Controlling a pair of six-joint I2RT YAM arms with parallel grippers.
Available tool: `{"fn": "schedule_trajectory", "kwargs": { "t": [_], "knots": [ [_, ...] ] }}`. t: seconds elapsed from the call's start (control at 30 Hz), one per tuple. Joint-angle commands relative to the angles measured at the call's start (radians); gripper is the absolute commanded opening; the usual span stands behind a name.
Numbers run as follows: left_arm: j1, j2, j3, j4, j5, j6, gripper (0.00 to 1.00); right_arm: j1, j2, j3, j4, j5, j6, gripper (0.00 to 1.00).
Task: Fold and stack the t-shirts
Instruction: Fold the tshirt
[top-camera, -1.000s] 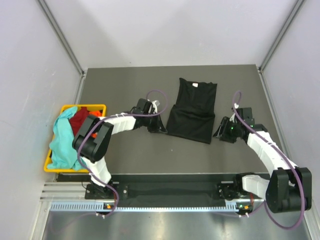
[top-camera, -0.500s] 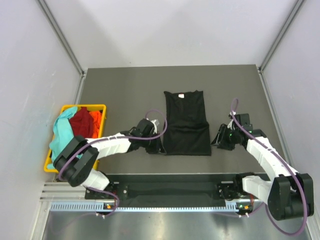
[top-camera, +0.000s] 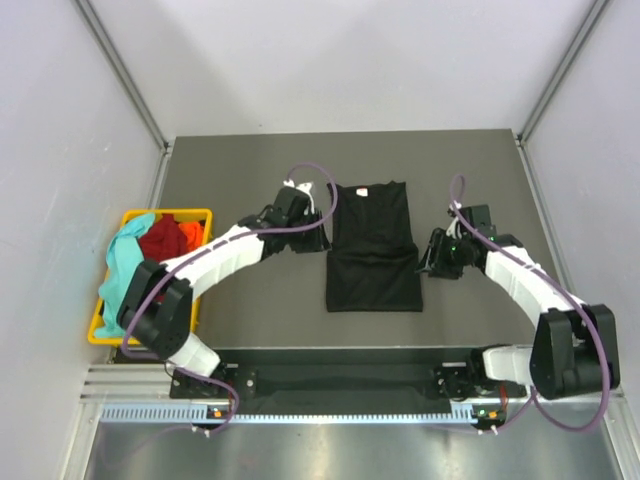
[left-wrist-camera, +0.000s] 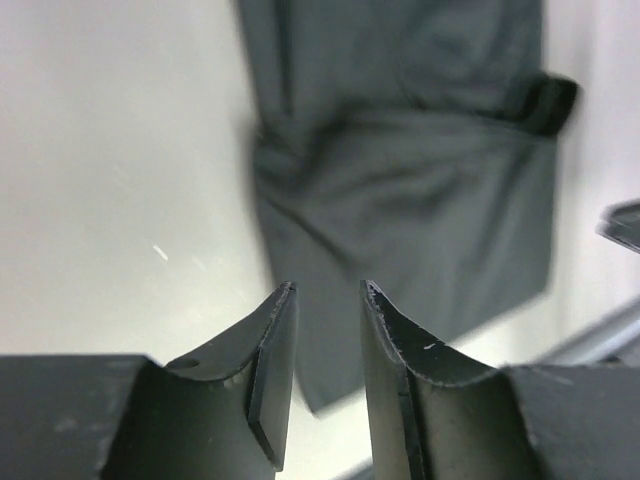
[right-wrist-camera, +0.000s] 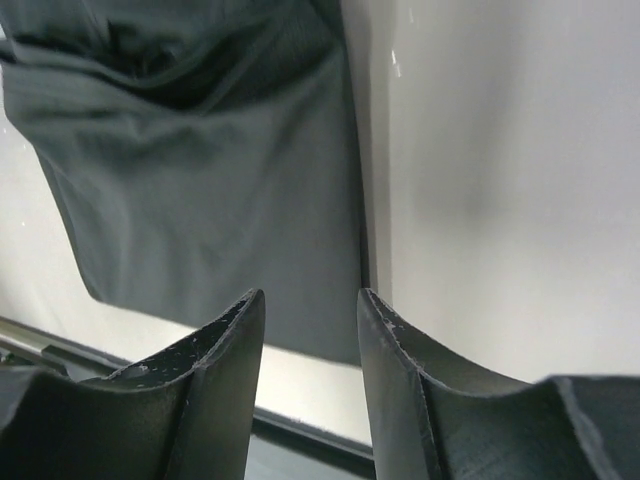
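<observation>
Black t-shirt (top-camera: 372, 250) lies flat between left gripper (left-wrist-camera: 329, 286) and right gripper (right-wrist-camera: 311, 293), both spread and empty. Well apart at the left, yellow basket (top-camera: 175, 212) holds teal shirt (top-camera: 120, 280), red shirt (top-camera: 160, 240), perhaps an orange shirt (top-camera: 190, 236).

bare table (top-camera: 250, 170) around black shirt (top-camera: 372, 255), basket (top-camera: 190, 212) far left

blk tee (left-wrist-camera: 400, 200) blurred, top cut off

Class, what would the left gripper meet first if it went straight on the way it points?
Most likely the black t-shirt: its cloth lies straight ahead of the left gripper, seen through its open gap, though depth is unclear.
</observation>
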Motion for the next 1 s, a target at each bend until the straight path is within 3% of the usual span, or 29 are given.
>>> {"fn": "schedule_trajectory", "kwargs": {
  "t": [0.0,0.23,0.37,0.97],
  "knots": [
    [0.042,0.088,0.063,0.000,-0.011,0.124,0.36,0.007,0.057,0.078,0.077,0.007,-0.044,0.43],
    [0.105,0.260,0.208,-0.055,0.197,0.244,0.34,0.007,0.143,0.119,0.125,-0.014,-0.050,0.42],
    [0.108,0.321,0.255,-0.069,0.197,0.369,0.33,0.008,0.172,0.113,0.154,-0.037,-0.055,0.42],
    [0.122,0.444,0.295,-0.017,0.217,0.443,0.34,0.007,0.216,0.125,0.196,-0.079,-0.068,0.42]
  ]
}}
